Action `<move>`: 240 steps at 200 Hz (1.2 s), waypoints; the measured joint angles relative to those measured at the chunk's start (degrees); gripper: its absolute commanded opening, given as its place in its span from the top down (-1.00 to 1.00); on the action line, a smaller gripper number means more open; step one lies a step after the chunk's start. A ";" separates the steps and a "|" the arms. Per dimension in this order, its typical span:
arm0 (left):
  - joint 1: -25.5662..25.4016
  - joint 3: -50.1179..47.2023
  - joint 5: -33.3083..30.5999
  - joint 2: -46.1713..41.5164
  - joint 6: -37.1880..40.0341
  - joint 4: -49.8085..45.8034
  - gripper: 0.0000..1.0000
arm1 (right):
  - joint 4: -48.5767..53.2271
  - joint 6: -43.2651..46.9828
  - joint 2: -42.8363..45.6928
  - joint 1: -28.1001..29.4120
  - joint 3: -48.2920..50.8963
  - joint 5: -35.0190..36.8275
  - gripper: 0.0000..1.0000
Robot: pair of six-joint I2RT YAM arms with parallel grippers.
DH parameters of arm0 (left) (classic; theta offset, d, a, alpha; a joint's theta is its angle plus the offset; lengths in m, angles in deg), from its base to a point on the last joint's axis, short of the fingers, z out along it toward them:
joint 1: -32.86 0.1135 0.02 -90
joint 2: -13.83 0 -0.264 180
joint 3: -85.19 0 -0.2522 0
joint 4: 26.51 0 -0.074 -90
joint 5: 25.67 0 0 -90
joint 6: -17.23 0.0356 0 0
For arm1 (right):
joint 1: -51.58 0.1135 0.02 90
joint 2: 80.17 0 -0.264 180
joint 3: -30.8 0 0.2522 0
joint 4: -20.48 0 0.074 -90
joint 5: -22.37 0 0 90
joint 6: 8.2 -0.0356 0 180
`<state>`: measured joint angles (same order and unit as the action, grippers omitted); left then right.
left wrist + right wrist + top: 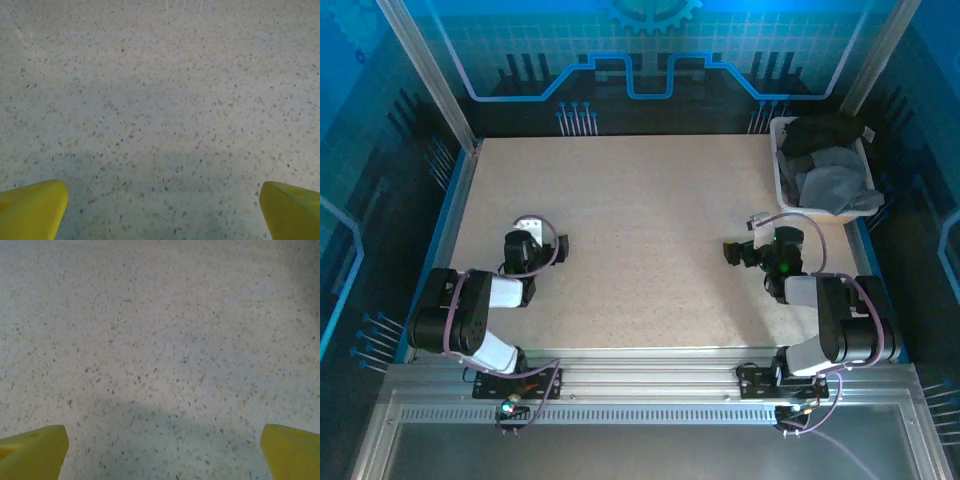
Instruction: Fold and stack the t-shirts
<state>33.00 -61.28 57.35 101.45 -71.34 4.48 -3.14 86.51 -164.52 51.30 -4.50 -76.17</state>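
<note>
The t-shirts lie crumpled in a white basket (781, 165) at the table's far right corner: a black one (820, 132) on top at the back and a grey one (835, 187) in front. My left gripper (526, 230) hovers low over the bare table at the near left, far from the basket. My right gripper (733, 252) points left over the table, just in front of the basket. In the left wrist view the gripper (162, 212) is open, its yellow fingertips (30, 210) wide apart over bare tabletop. The right gripper (162, 452) is open too, nothing between its fingertips (30, 452).
The speckled beige table (640, 230) is bounded by aluminium frame posts and blue walls at the back and sides. The arm bases sit on a metal rail (640, 385) along the near edge.
</note>
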 measured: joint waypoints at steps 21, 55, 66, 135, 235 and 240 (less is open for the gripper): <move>-0.11 0.37 0.02 0.31 -0.02 1.86 -0.98 | -1.42 -0.28 -0.24 0.00 -0.37 -0.17 -0.99; -0.22 0.76 0.35 0.52 -0.02 4.02 -0.98 | -3.41 -0.70 -0.42 0.17 -0.70 -0.74 -0.99; -0.26 0.76 0.44 0.52 -0.02 4.52 -0.98 | -3.80 -0.74 -0.42 0.26 -0.70 -0.90 -0.99; -0.31 0.76 0.72 0.55 -0.02 5.33 -0.98 | -4.57 -0.87 -0.44 0.31 -0.72 -0.96 -0.99; -12.66 -0.22 -13.11 -17.53 2.69 1.51 -0.98 | 22.84 -6.64 18.38 6.64 -18.03 14.29 -0.99; -13.84 0.92 -14.58 -19.34 2.49 0.44 -0.98 | 26.25 -8.98 20.41 6.54 -21.38 15.47 -0.99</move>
<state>19.16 -60.36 42.77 82.10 -68.84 4.92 23.11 77.53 -144.11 57.84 -25.88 -60.69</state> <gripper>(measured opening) 0.989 0.996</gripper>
